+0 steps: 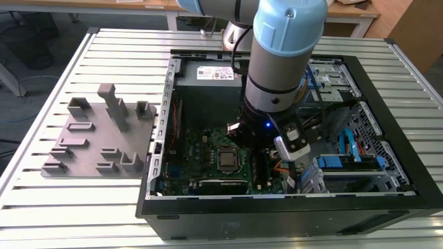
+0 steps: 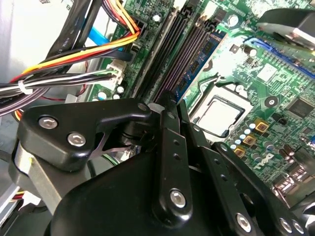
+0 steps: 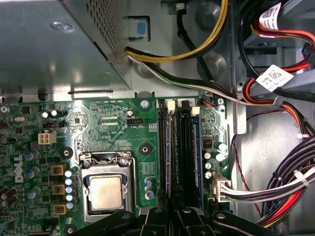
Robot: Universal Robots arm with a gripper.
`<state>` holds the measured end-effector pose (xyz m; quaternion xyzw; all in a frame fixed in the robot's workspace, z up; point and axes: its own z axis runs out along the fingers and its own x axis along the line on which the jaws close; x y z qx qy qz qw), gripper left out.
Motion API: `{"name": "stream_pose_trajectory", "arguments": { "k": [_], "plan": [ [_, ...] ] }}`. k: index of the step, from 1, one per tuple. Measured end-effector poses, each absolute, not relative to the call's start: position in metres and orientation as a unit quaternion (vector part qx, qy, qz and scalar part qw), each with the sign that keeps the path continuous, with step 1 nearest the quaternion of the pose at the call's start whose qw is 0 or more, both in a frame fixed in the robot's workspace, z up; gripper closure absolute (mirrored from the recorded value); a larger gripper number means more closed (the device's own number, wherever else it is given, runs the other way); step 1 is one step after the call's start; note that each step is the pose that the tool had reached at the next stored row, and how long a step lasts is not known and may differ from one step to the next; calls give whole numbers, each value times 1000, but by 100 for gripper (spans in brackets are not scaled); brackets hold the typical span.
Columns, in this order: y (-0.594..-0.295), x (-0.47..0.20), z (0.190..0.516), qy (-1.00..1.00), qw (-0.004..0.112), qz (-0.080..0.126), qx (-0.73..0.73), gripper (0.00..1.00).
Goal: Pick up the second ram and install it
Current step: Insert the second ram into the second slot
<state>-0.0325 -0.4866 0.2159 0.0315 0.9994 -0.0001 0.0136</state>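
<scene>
From where I stand, the arm (image 1: 280, 62) reaches straight down into the open computer case (image 1: 387, 202), which lies on its side on the slatted metal table (image 1: 83, 207). On the exterior view's left, well apart from the arm, sits the grey fixture plate (image 1: 97, 140) with its upright blocks. The gripper (image 1: 258, 154) is low inside the case, over the motherboard (image 1: 201, 155) and just to the exterior view's right of the processor socket (image 1: 226, 158). In the second wrist view the black gripper (image 2: 166, 98) comes to a narrow tip right at the near end of the row of memory slots (image 2: 162, 54). The second ram (image 2: 174, 61) appears to stand on edge in one of those slots, its thin top edge running away in line with that tip. Whether the gripper is clamped on it, merely resting on it or let go, I cannot tell. In the first wrist view the same stick (image 3: 171, 147) runs up from the gripper (image 3: 171, 212), with the processor socket (image 3: 105, 189) on one side. On the other side, a slot away, is a second blue-edged stick (image 3: 197, 142). Bundles of orange, red, black and white cables (image 2: 74, 64) hang beside the slots.
</scene>
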Motion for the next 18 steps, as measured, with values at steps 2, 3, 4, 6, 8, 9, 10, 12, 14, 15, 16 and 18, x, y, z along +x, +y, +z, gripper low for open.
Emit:
{"name": "stream_pose_trajectory", "arguments": {
  "k": [2, 3, 4, 6, 8, 9, 10, 12, 14, 15, 16, 18],
  "plan": [
    [-487, -32, 216, 999, 14, -2, 32, 86],
    [-487, -31, 216, 999, 14, -3, 31, 86],
    [-487, -31, 216, 999, 14, -3, 31, 86],
    [-486, -31, 215, 999, 14, -3, 32, 86],
    [-486, -30, 215, 999, 14, -3, 32, 86],
    [-486, -30, 215, 999, 14, -4, 32, 86],
    [-486, -30, 215, 999, 14, -4, 31, 86],
    [-486, -30, 215, 999, 14, -4, 31, 86],
    [-486, -29, 215, 999, 14, -4, 31, 86],
    [-486, -29, 215, 999, 14, -4, 31, 86],
    [-486, -29, 215, 999, 14, -4, 31, 86],
    [-486, -29, 214, 999, 14, -4, 32, 86]
  ]
}}
